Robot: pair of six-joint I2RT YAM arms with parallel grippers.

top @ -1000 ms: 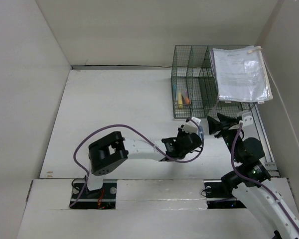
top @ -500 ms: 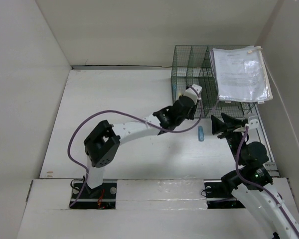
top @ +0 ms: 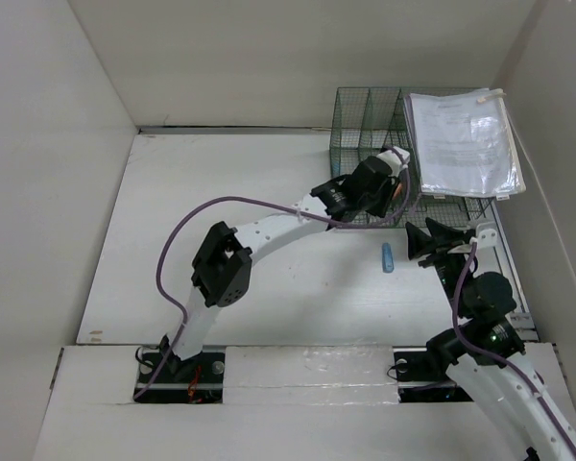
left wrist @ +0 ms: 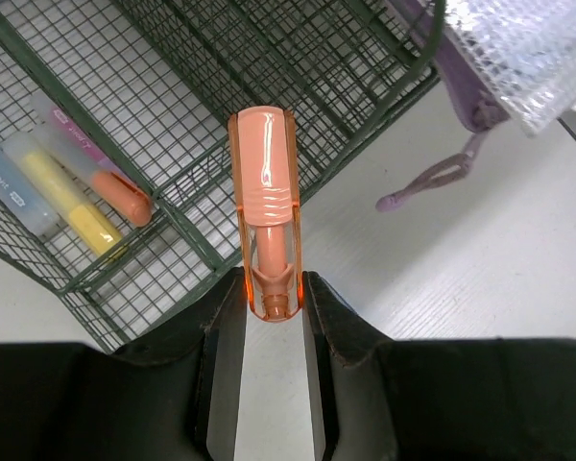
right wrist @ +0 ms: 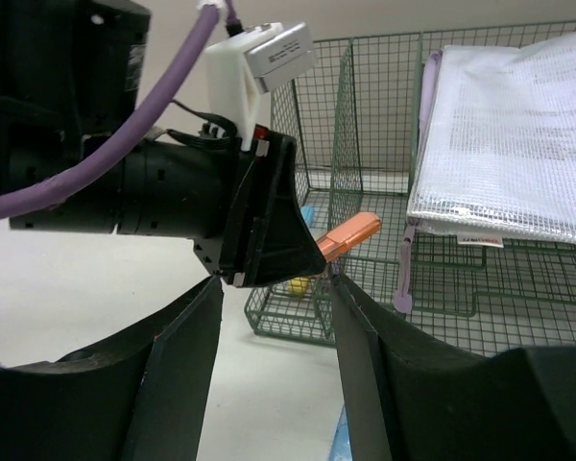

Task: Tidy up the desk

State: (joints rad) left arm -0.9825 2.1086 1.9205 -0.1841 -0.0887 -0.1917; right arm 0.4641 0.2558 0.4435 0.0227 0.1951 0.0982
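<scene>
My left gripper (left wrist: 272, 288) is shut on an orange highlighter (left wrist: 266, 192), which sticks forward over the front edge of the dark green wire rack (left wrist: 202, 240). In the top view the left gripper (top: 396, 195) hovers over the rack's middle front (top: 365, 125). My right gripper (top: 420, 240) is open and empty just in front of the rack, above the white desk (top: 230, 211). In the right wrist view its jaws (right wrist: 276, 284) stand wide apart, with the left gripper and the orange highlighter (right wrist: 350, 233) right ahead. A blue pen (top: 388, 257) lies on the desk.
The rack's left tray holds yellow (left wrist: 72, 206), pink-orange (left wrist: 115, 187) and blue highlighters. A clear mesh document pouch (top: 464, 144) with a purple zip pull (left wrist: 427, 182) lies on the rack's right side. White walls bound the desk.
The left arm has swung from low over the desk up to the rack, carrying the orange highlighter. The blue pen now lies uncovered on the desk. The right gripper shifted slightly.
</scene>
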